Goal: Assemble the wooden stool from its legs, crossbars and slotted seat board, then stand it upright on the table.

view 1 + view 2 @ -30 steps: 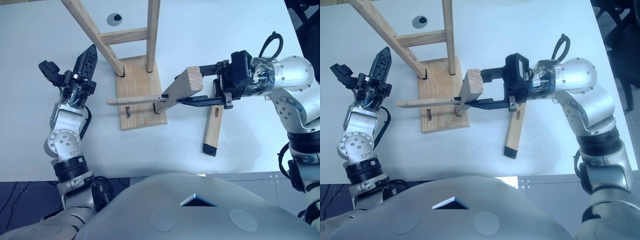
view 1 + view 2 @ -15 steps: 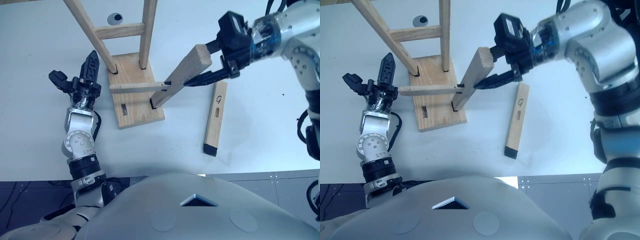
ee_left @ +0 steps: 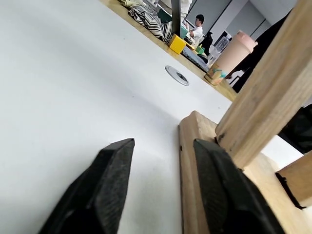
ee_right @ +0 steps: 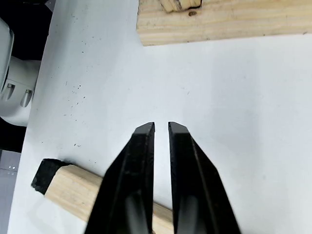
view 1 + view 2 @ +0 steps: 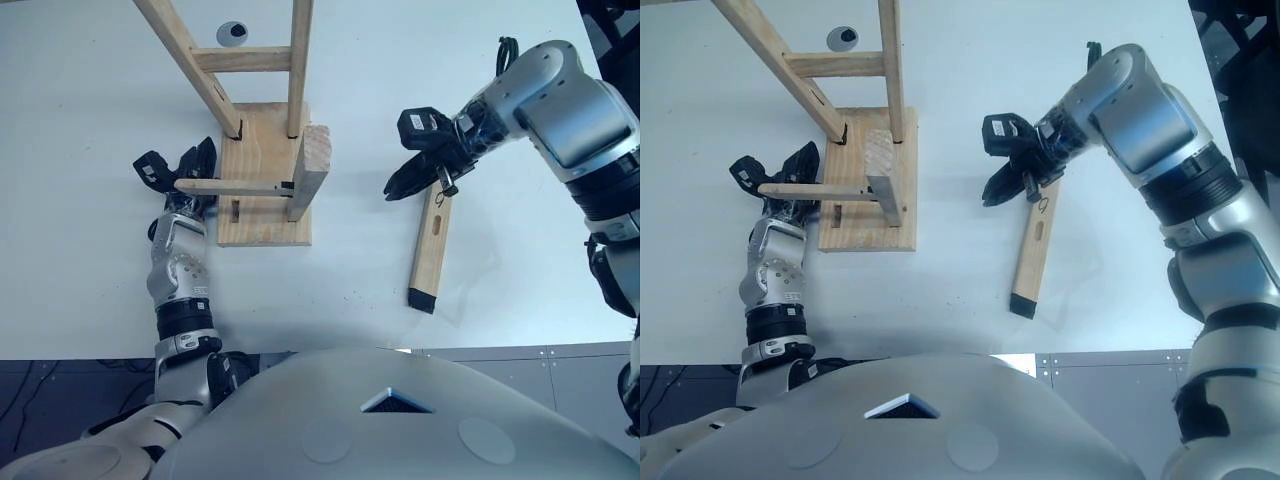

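Note:
The slotted seat board lies flat on the white table. Two legs joined by a crossbar stand in its far slots. A third leg stands upright in a near slot, and its crossbar sticks out toward my left side. My left gripper is open beside the board's edge, just under that crossbar's free end, with nothing between its fingers. My right gripper is shut and holds nothing, hovering over the table by the top of a loose fourth leg.
A round grommet hole sits in the table beyond the stool parts. The table's near edge runs close below the loose leg's black foot. Open table surface lies to the far left and between the board and the loose leg.
The third leg went from tilted in my right gripper to standing in its slot. The right gripper let go, shut and pulled away right. My left gripper moved in under the crossbar's end.

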### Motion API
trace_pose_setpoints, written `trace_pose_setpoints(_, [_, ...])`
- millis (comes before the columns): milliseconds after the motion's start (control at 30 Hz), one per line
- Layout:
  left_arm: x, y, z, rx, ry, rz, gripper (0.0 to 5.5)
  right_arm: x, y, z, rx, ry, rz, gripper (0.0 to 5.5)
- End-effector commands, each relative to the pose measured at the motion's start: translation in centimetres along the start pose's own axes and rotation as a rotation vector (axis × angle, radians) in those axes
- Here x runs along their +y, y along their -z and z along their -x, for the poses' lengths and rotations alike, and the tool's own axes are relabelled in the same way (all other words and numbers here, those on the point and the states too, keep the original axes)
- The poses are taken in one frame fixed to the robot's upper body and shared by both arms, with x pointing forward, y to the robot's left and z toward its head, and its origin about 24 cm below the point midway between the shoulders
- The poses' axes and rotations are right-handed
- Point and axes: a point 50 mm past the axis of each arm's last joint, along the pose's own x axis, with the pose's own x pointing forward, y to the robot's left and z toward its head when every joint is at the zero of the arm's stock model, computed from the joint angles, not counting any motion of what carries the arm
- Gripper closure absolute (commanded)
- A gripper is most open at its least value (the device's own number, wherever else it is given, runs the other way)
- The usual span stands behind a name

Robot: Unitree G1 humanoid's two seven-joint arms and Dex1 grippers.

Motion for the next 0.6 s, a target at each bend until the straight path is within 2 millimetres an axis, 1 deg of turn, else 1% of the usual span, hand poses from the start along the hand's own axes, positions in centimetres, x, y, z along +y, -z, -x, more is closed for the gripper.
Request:
trace_pose_setpoints(33, [1.2, 1.2, 0.7, 0.033, -0.057, 0.028, 3.91, -0.4, -0.5, 0.6, -0.159, 0.156, 0.039, 5.25])
trace_pose_setpoints(67, [1.4, 0.9, 0.8, 0.021, -0.061, 0.031, 4.02, -0.4, -0.2, 0.7, -0.205, 0.187, 0.017, 5.25])
trace_pose_setpoints(100, [1.6, 0.7, 0.9, 0.007, -0.063, 0.031, 4.13, -0.3, 0.3, 0.7, -0.242, 0.220, -0.005, 5.07])
trace_pose_setpoints(167, [1.8, -0.1, 0.9, -0.011, -0.063, 0.024, 4.50, -0.6, 2.1, 1.1, -0.277, 0.344, -0.088, 4.75])
trace_pose_setpoints(233, [2.2, -0.6, 0.9, -0.003, -0.070, 0.001, 4.91, -0.9, 4.4, 1.5, -0.238, 0.501, -0.181, 4.32])
trace_pose_setpoints(267, [2.2, -0.6, 0.9, 0.003, -0.069, -0.006, 5.00, -0.8, 5.6, 1.9, -0.221, 0.571, -0.244, 4.21])
trace_pose_setpoints(300, [2.3, -0.7, 1.0, 0.004, -0.072, -0.014, 5.23, -0.6, 6.5, 2.2, -0.213, 0.621, -0.304, 3.98])
trace_pose_setpoints(367, [2.5, -1.0, 1.5, -0.012, -0.088, -0.047, 5.48, 0.4, 7.7, 2.5, -0.215, 0.688, -0.419, 3.68])
trace_pose_setpoints(500, [3.9, -2.0, 3.6, -0.078, -0.166, -0.092, 5.50, 3.8, 9.4, 2.6, -0.154, 0.739, -0.573, 3.05])
trace_pose_setpoints(567, [4.4, -2.0, 4.3, -0.091, -0.198, -0.093, 5.50, 4.9, 9.6, 2.6, -0.138, 0.734, -0.636, 2.96])
trace_pose_setpoints(600, [4.5, -2.0, 4.6, -0.097, -0.209, -0.093, 5.50, 5.2, 9.7, 2.6, -0.132, 0.742, -0.665, 2.96])
